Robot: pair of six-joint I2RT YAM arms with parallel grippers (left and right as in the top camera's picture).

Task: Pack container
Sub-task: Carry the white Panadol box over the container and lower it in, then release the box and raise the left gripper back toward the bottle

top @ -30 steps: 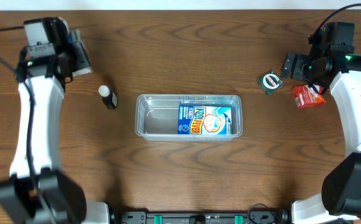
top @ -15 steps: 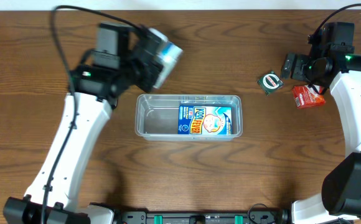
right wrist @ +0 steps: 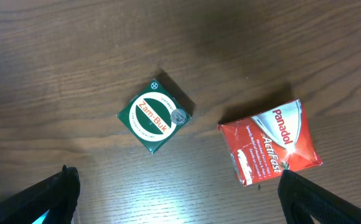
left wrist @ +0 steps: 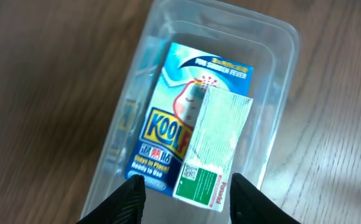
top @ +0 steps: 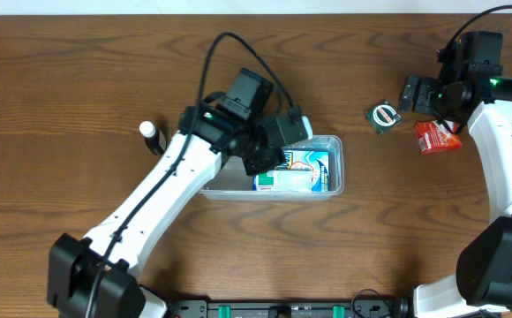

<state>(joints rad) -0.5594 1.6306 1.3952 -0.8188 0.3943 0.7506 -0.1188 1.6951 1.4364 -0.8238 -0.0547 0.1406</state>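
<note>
The clear plastic container [top: 337,142] sits mid-table, and a blue Kool Fever packet [top: 314,160] lies flat in it. A green-and-white Panadol box [left wrist: 218,143] rests on that packet [left wrist: 167,127] inside the container [left wrist: 280,50]. My left gripper [top: 276,148] hovers just above the tub. Its jaws stand apart over the box [top: 291,181] and grip nothing; in the left wrist view the left gripper [left wrist: 187,190] frames the box's near end. My right gripper [right wrist: 177,193] hangs wide open above the table at the far right [top: 412,93].
A green Zam-Buk tin [right wrist: 154,116] and a red Panadol ActiFast packet [right wrist: 269,143] lie under the right gripper, at the right of the table [top: 383,115] [top: 436,137]. A small black-and-white bottle [top: 153,137] stands left of the container.
My left arm swung from the far left to above the container carrying the box. Its jaws have parted and the box now lies in the tub. The right arm has not moved.
</note>
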